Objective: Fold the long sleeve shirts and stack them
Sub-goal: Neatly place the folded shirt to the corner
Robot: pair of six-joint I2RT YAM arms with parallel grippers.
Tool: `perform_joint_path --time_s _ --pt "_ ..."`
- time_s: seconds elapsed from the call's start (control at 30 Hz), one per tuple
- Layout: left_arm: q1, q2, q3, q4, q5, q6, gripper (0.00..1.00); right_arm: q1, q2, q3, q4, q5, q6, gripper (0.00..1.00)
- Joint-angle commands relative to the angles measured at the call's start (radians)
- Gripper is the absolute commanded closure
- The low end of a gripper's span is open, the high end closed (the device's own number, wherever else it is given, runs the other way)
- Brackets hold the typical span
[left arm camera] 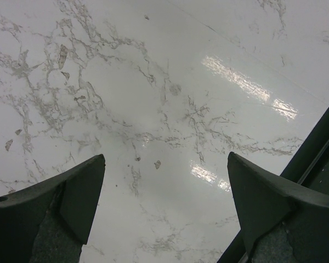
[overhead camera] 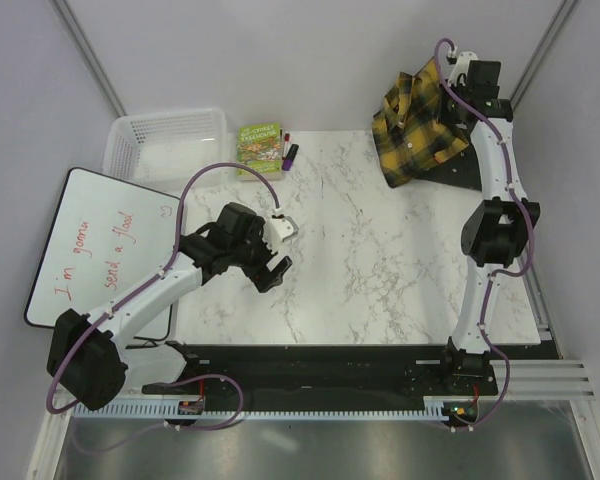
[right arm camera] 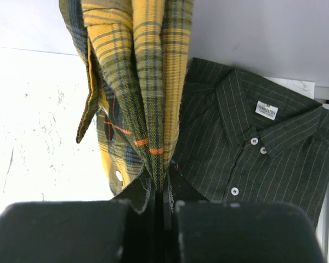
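My right fingers [right arm camera: 136, 196] pinch the plaid shirt [right arm camera: 148, 82], which hangs bunched just above the folded charcoal shirt [right arm camera: 252, 159]. My left fingers [left arm camera: 77, 186] stand wide over the counter [left arm camera: 153, 82], well apart from that charcoal shirt.

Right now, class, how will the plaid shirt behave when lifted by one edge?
Probably floppy: the plaid shirt hangs in folds from the shut right hand. Likely light: one thin pinch carries it. It may drag on the dark shirt.
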State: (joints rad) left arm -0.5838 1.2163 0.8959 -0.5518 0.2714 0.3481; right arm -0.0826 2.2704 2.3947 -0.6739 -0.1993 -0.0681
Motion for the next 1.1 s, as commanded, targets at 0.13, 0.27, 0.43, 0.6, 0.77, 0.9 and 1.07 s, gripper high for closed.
perform_joint_path --time_s 0.13,0.27,0.43,0.6,0.77,0.9,1.07 --pt "0.004 -0.012 0.008 0.003 -0.001 0.002 0.01 -0.023 -0.127 0.032 0.083 0.031 0.034 1.00" --pt "0.004 -0.014 0.009 0.001 -0.003 0.000 0.01 -0.066 -0.135 -0.057 0.100 0.021 0.098 1.00" --pt "0.004 -0.015 0.006 -0.003 -0.009 0.002 0.01 -0.155 -0.075 -0.135 0.105 -0.038 0.200 1.00" --pt "0.004 -0.015 0.009 -0.011 -0.008 -0.001 0.01 -0.239 -0.011 -0.207 0.158 -0.158 0.342 1.00" --pt "0.004 -0.014 0.009 -0.025 -0.003 -0.004 0.01 -0.304 0.009 -0.299 0.250 -0.196 0.392 1.00" --pt "0.004 -0.008 0.015 -0.031 0.005 -0.008 0.01 -0.324 0.020 -0.321 0.264 -0.198 0.386 0.98" --pt "0.004 -0.001 0.018 -0.034 0.008 -0.015 0.01 -0.329 0.005 -0.362 0.269 -0.140 0.344 0.50"
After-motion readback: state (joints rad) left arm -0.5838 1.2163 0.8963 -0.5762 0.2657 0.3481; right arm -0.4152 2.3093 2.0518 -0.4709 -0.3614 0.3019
